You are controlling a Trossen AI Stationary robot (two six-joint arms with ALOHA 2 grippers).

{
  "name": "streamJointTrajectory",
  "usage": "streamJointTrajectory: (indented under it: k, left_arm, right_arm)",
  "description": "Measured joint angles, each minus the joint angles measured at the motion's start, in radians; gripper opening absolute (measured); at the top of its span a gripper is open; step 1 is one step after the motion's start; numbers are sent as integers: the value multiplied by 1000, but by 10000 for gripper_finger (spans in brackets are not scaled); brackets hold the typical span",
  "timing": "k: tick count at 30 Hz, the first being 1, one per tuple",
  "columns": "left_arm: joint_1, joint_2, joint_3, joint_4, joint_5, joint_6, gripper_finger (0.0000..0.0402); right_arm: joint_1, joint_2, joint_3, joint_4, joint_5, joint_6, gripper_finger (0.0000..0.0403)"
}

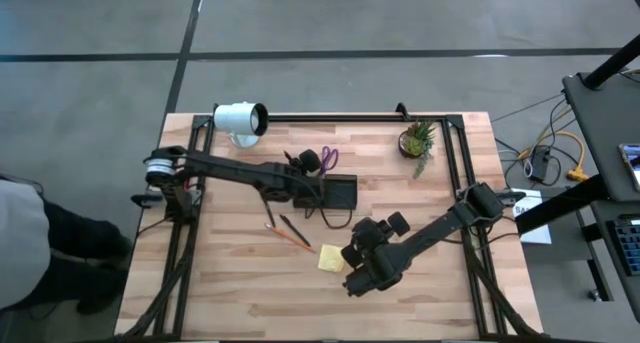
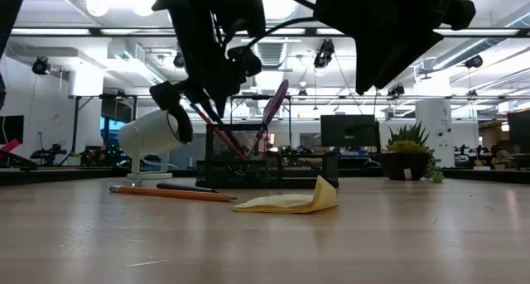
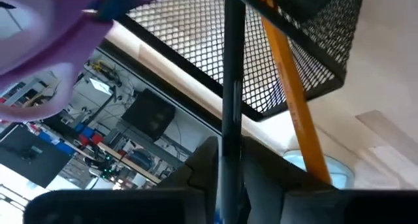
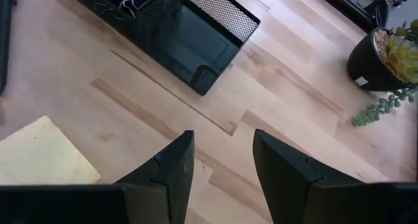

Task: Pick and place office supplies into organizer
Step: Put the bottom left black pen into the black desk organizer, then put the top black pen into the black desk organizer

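Note:
The organizer (image 1: 338,193) is a dark mesh tray mid-table, with a taller compartment (image 2: 236,151) at its left end. Purple scissors (image 2: 276,103) and an orange pencil (image 3: 292,100) stand in that compartment. My left gripper (image 3: 225,149) hovers just above it (image 1: 305,185), shut on a dark pen (image 3: 230,74). A pencil and another pen lie on the table nearer me. The yellow sticky-note pad (image 1: 330,258) lies flat with one corner curled up (image 2: 327,189). My right gripper (image 4: 222,152) is open, above bare wood just right of the pad (image 1: 360,265). My left gripper pinches the dark pen's shaft (image 3: 228,136) between its two fingers, which lie across it. The pen is clear of the table and slants down toward the taller mesh compartment (image 3: 196,41), beside the orange pencil. Its lower end is hidden by the mesh.
A white cylindrical lamp (image 1: 240,120) stands at the far left of the table and a small potted plant (image 1: 418,140) at the far right. A black rail (image 1: 330,116) runs along the far edge. Bare wood lies along the near edge (image 1: 300,313).

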State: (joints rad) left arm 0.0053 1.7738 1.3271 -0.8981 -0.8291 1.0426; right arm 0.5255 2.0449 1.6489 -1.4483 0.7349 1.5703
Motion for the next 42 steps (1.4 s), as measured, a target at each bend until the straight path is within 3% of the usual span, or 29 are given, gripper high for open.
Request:
streamJointTrajectory:
  k: [10,14,16,18,20,21,23,27,30,37,42]
  left_arm:
    - [-30,-114,-4,-9,55,-142,108]
    - [-44,-193,7,-104,70,-449,128]
    - [-48,-243,8,-205,153,-665,134]
    - [-49,-286,1,-281,324,-905,136]
    - [-52,-331,-28,-299,521,-1035,135]
    - [-61,-353,-49,-296,591,-1032,133]
    - [-94,-392,-96,-284,636,-914,128]
    - [-136,-438,-209,-270,641,-545,118]
    - [-134,-447,-293,-186,639,-411,116]
    - [-101,-361,-464,82,664,-214,115]
    - [-51,-261,-475,116,665,-143,115]
  right_arm:
    - [-6,0,-27,-1,1,-13,146]
    - [-13,0,-27,8,1,-51,146]
    - [-20,0,-23,23,-5,-59,146]
    - [-32,0,-22,23,-39,-55,146]
    - [-47,0,-22,27,-96,-62,146]
    - [-52,0,-22,33,-119,-93,146]
    - [-56,0,-23,83,-135,-216,146]
    - [-61,-2,-23,244,-261,-600,146]
    - [-74,-2,-23,319,-379,-774,145]
    - [-74,-3,-23,330,-395,-822,130]
    - [-75,-3,-23,338,-396,-822,121]
